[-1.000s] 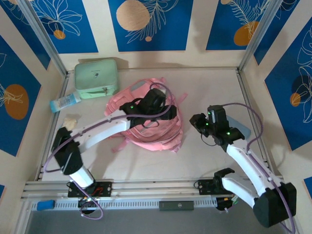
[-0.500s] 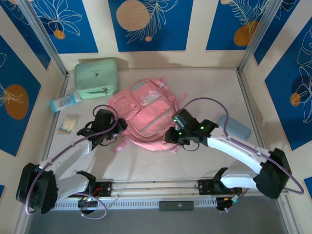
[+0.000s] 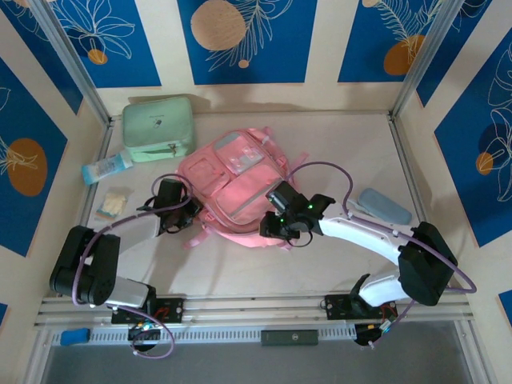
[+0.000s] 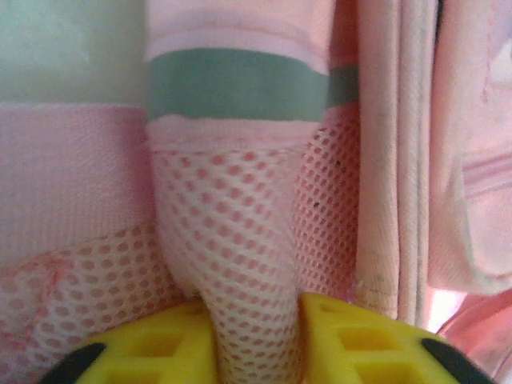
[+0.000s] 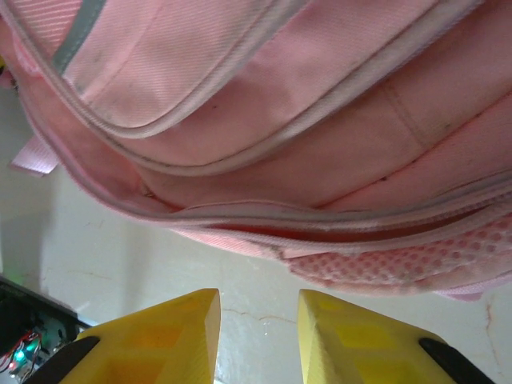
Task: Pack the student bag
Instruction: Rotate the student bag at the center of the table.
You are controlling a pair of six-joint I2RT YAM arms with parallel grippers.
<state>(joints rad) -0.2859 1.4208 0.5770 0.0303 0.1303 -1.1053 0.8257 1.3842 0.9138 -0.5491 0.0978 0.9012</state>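
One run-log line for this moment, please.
left pincer: shut on mesh fold of student bag | right pincer: open, at bag's near edge | mint case: outside bag

Overhead, we cannot make out the fingertips of the left gripper (image 3: 189, 214); its own body covers them at the left side of the student bag (image 3: 240, 180). The right gripper (image 3: 270, 230) hides part of the bag's near edge. From the left wrist, the yellow fingers (image 4: 144, 360) are cut off by the bottom edge, and the bag runs off every side, slightly blurred. The pale packet (image 3: 112, 204) by the left rail is too small for us to identify.
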